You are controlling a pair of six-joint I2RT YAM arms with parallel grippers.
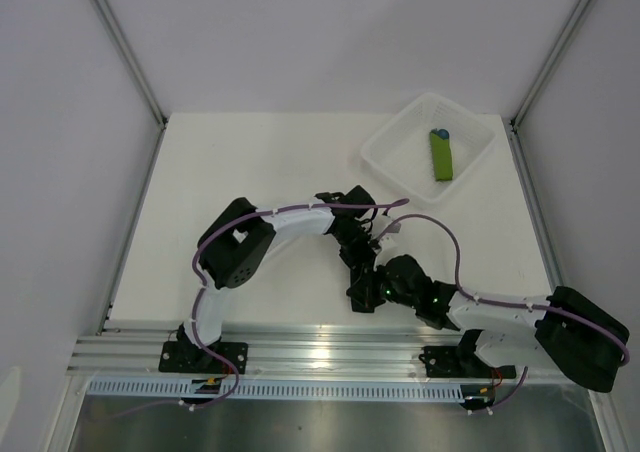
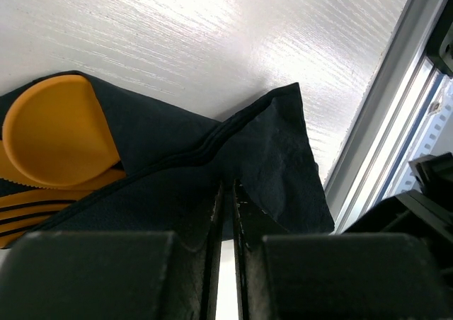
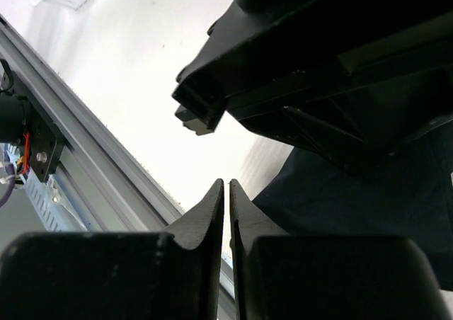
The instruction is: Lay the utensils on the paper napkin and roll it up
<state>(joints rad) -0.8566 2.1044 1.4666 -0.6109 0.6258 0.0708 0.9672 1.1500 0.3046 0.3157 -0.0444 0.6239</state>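
Left wrist: I note left fingers (image 2: 214, 235) clamped on paper napkin (image 2: 269, 150), orange utensils (image 2: 49, 136) left of them; right fingers (image 3: 205, 221) together.

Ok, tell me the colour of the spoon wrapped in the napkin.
Orange. The spoon shows best in the left wrist view, against the black napkin.

utensils (image 2: 53, 132) partly under napkin (image 2: 269, 150), cropped left

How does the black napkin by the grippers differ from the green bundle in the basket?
The paper napkin is black; the green bundle is green with a blue tip. The paper napkin lies loosely folded over the orange utensils on the table; the green bundle is a tight roll in the white basket.
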